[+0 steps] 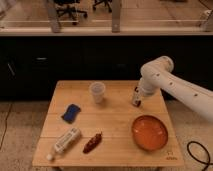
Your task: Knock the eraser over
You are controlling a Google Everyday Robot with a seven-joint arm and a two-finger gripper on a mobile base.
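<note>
The eraser [134, 95], a small dark block with a white face, stands at the back right of the wooden table [115, 122]. The white arm reaches in from the right. Its gripper [140, 99] is shut and raised well above the table, overlapping the eraser's right side in view and partly hiding it. I cannot tell whether the eraser is upright or leaning. Nothing is held in the gripper.
A clear cup [97, 92] stands left of the eraser. A flat blue pad [71, 112], a white tube [65, 141] and a reddish-brown piece [93, 142] lie on the left half. An orange bowl [149, 132] sits at the front right. A black cable [200, 152] lies on the floor.
</note>
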